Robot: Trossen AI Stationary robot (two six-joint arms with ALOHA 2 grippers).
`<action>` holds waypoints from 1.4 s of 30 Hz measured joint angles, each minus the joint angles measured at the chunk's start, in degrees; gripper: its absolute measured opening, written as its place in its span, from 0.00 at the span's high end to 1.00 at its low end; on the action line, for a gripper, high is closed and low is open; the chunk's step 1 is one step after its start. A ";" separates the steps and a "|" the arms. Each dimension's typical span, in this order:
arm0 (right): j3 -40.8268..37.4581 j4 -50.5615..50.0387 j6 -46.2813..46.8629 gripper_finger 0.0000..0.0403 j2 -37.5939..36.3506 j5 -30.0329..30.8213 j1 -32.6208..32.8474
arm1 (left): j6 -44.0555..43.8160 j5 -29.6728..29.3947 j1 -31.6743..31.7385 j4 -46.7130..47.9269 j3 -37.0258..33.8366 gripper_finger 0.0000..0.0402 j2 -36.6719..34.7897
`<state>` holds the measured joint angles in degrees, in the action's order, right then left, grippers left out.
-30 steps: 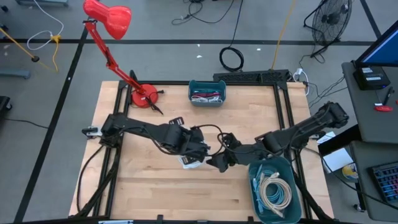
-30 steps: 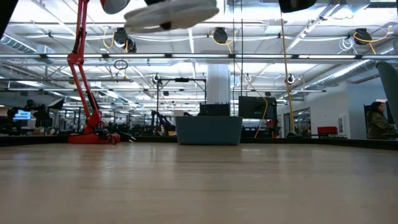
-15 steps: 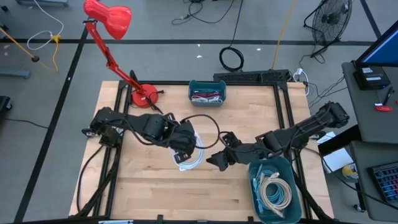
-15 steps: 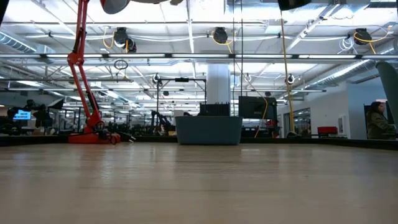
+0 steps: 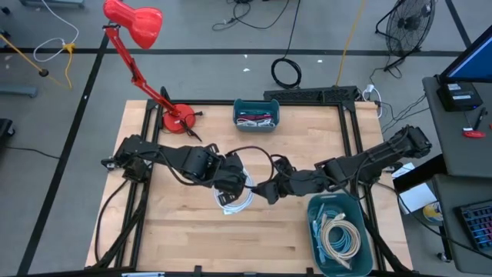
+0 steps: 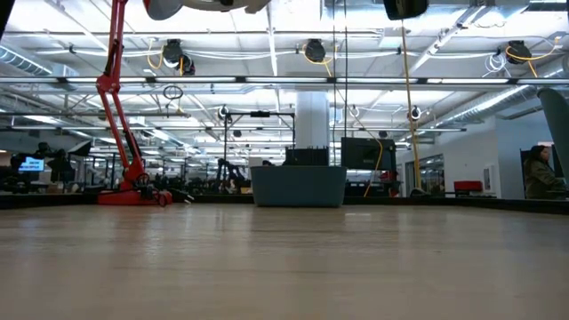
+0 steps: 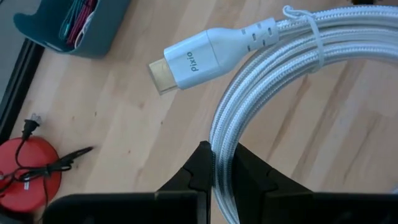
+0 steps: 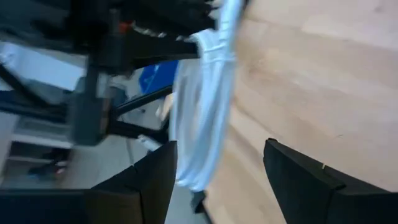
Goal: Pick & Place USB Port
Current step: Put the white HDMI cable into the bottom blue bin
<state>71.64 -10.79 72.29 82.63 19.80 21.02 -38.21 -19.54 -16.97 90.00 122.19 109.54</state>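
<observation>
The white USB cable (image 7: 273, 68) is a braided coil bound by a tie, with a white plug (image 7: 199, 59) sticking out of it. My left gripper (image 7: 222, 152) is shut on the coil above the table's middle (image 5: 233, 187). The coil (image 5: 237, 201) hangs below it. My right gripper (image 5: 267, 192) stands open just right of the coil. In its wrist view the coil (image 8: 202, 118) is ahead of the open fingers (image 8: 219, 146), apart from them. My left gripper pinches several strands of the coil (image 7: 222, 134) between its two fingers, at a bend away from the plug. The fingers slant steeply down from above and lie across the strands. The coil hangs below them, clear of the table, with the plug free.
A teal bin (image 5: 256, 114) with red and white cables stands at the table's far edge. A second teal bin (image 5: 338, 235) with beige cables sits at the near right. A red desk lamp (image 5: 178, 119) stands at the far left, and bare wood lies at the near left.
My left gripper has risen with the cable and gone a little toward the table's left edge. In the low view the white coil has climbed almost out of the picture's top. The coil stays held and hangs below the fingers.
</observation>
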 joint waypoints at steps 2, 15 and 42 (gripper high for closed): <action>0.00 -2.45 0.87 0.44 0.00 1.71 -0.08 | -0.97 0.51 0.02 0.09 0.00 0.92 0.00; -0.02 -29.13 11.22 0.55 0.02 8.28 -1.45 | 3.75 -2.08 9.34 0.14 -0.02 0.92 6.59; -0.02 -15.26 -2.01 0.48 -0.02 9.51 -0.67 | 12.24 -4.90 6.91 -6.56 0.00 0.92 4.76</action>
<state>71.61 -26.05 70.27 82.61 29.31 20.35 -25.97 -24.44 -10.06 83.44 122.19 114.30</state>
